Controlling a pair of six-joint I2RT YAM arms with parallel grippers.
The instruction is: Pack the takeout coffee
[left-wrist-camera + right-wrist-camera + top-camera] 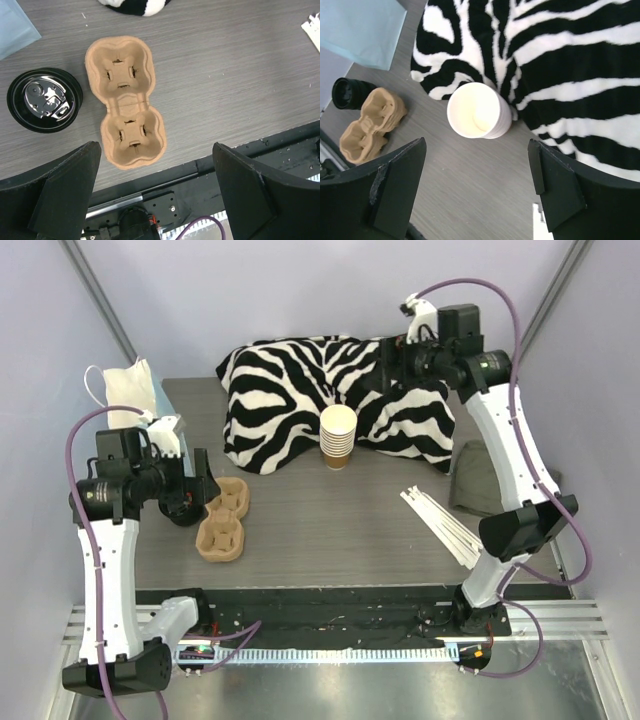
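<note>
No lidded tan cup shows in any view; the takeout coffee is hidden or out of view. A tan two-cup pulp carrier (225, 520) lies empty at the left, also in the left wrist view (127, 100) and the right wrist view (367, 125). A stack of black lids (44, 100) sits just left of it, also in the right wrist view (349, 92). A stack of lidless tan cups (338, 435) stands mid-table (477, 110). My left gripper (198, 492) hovers open and empty over the carrier (155, 195). My right gripper (388, 362) is open and empty, high above the cups (477, 190).
A zebra-striped cloth (300, 390) covers the back of the table (560, 65). A light-blue bag (130, 390) lies at the far left (15, 25). White sticks (445, 520) and a grey pouch (475, 480) lie at the right.
</note>
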